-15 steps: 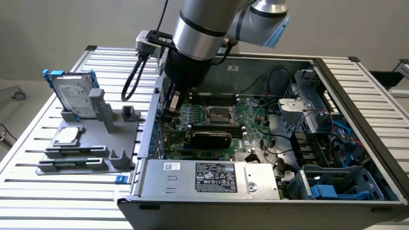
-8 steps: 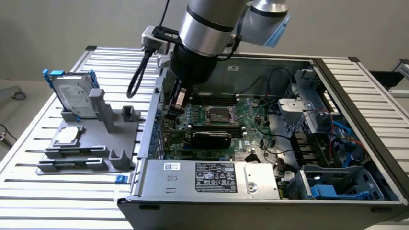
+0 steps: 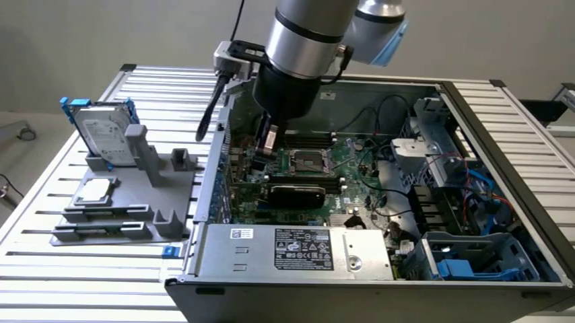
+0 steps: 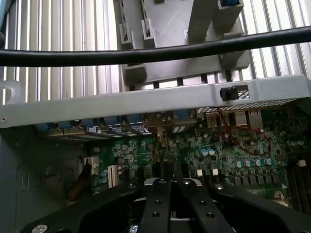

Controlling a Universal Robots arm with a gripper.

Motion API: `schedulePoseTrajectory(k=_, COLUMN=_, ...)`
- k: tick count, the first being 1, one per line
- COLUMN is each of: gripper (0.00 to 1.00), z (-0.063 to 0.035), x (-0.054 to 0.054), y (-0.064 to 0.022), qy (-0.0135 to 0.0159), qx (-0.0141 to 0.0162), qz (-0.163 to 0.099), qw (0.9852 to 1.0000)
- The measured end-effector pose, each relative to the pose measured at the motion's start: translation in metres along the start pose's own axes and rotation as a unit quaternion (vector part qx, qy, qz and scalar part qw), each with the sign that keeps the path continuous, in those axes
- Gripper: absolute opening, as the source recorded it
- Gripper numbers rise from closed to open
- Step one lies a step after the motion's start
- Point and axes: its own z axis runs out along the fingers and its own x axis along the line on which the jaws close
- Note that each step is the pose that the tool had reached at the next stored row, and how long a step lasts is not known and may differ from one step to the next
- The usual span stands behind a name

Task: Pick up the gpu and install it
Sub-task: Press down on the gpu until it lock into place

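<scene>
Along the exterior view's left, a slatted metal worktop [image 3: 54, 195] stands before a plain grey wall and carries a grey holder [image 3: 126, 208]. A hard drive with blue rails [image 3: 101, 138] stands upright in the holder, and a small square silver chip [image 3: 94, 192] lies flat just in front of it. Toward the middle sits an open computer case [image 3: 503, 168] with its green board [image 3: 314, 168] laid bare and a silver box with a label [image 3: 301, 249] at the near edge. The arm [image 3: 301, 47] reaches down into the case, and its tool [image 3: 266, 145] hangs low over the board, clenched with its black fingers [image 4: 160, 204] pressed together and nothing between them. The gpu [image 3: 297, 196], black cover facing the camera, stands on the board just beside the tool and apart from it. Toward the exterior view's right, the case holds metal bays [image 3: 431, 145] and a blue plastic bracket [image 3: 472, 266].
</scene>
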Motion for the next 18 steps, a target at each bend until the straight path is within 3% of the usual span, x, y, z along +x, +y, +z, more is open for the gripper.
schedulePoseTrajectory(k=3, gripper=0.11, z=-0.0017, x=-0.0007, y=-0.0065, qy=-0.0016, qx=0.0141, qz=0.000, qw=0.9999)
schedulePoseTrajectory(k=4, gripper=0.11, z=-0.0021, x=-0.0009, y=-0.0083, qy=-0.0019, qx=0.0172, qz=0.000, qw=0.9999)
schedulePoseTrajectory(k=5, gripper=0.11, z=-0.0025, x=-0.0010, y=-0.0099, qy=-0.0020, qx=0.0174, qz=0.000, qw=0.9998)
schedulePoseTrajectory(k=6, gripper=0.11, z=-0.0030, x=-0.0011, y=-0.0109, qy=-0.0018, qx=0.0157, qz=0.000, qw=0.9999)
schedulePoseTrajectory(k=18, gripper=0.11, z=-0.0031, x=-0.0011, y=-0.0109, qy=-0.0017, qx=0.0157, qz=0.000, qw=0.9999)
